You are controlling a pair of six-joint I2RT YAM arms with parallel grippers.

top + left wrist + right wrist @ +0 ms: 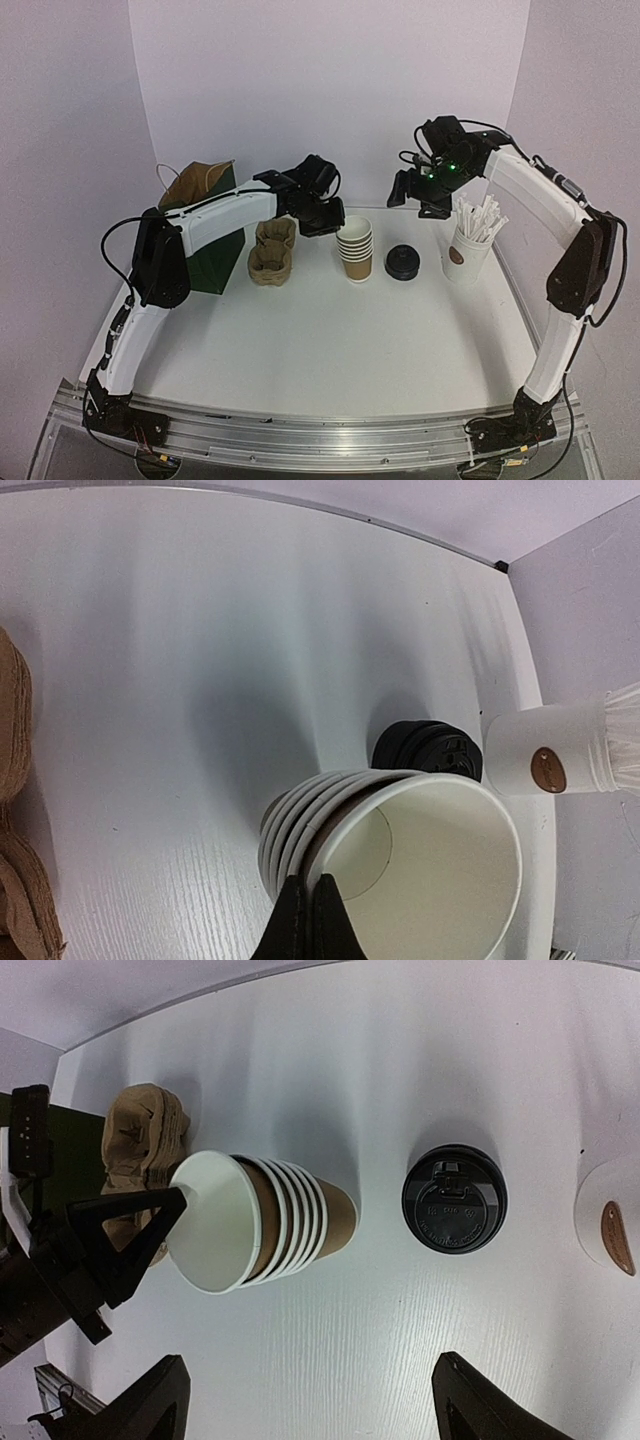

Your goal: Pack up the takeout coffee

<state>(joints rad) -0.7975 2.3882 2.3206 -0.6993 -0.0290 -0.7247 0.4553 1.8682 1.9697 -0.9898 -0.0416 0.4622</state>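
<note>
Left gripper (308, 888): clenched at the near rim of the top cup (430, 865). The fingers are pressed together and the paper wall is apparently pinched between them, but the view is too tight to be sure. The top cup sits nested in the cup stack (355, 250) on the table (330, 340). Black lid (455, 1198) lies at 3 o'clock of the stack, apart from it.

Right gripper (312, 1365): jaws spread wide, empty, hanging above stack and lid.

Pulp carrier (272, 255) at 9 o'clock of the stack. White cup of sticks (466, 255) at 3 o'clock, beyond the lid.
</note>
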